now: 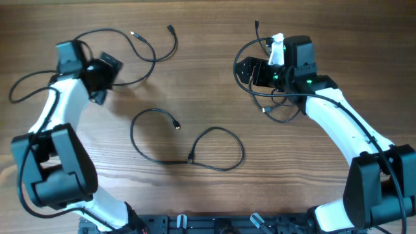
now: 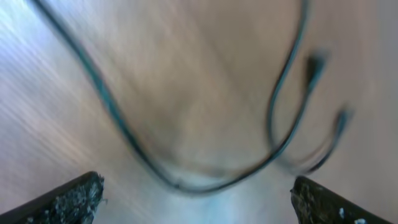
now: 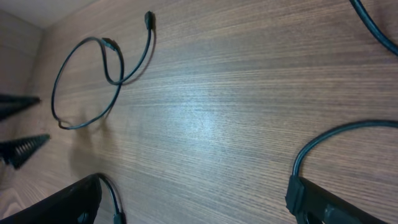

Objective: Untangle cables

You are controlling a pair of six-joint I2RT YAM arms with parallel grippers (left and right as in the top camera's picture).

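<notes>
Three thin black cables lie apart on the wooden table. One (image 1: 153, 58) curls at the far left with two plug ends; it also shows blurred in the left wrist view (image 2: 124, 134). One (image 1: 214, 166) lies in the middle in two loops. One (image 1: 239, 53) lies under my right gripper. My left gripper (image 1: 109, 78) is open just left of the far-left cable, which curves past between the fingertips (image 2: 196, 182) without being gripped. My right gripper (image 1: 245, 70) is open and empty (image 3: 194, 185); cable strands (image 3: 348, 129) run beside both fingers.
The right wrist view shows a cable loop with two plug ends (image 3: 81, 81) far ahead on bare wood, and two dark pointed tips (image 3: 22, 149) at the left edge. The table's front edge carries the arm bases (image 1: 195, 224).
</notes>
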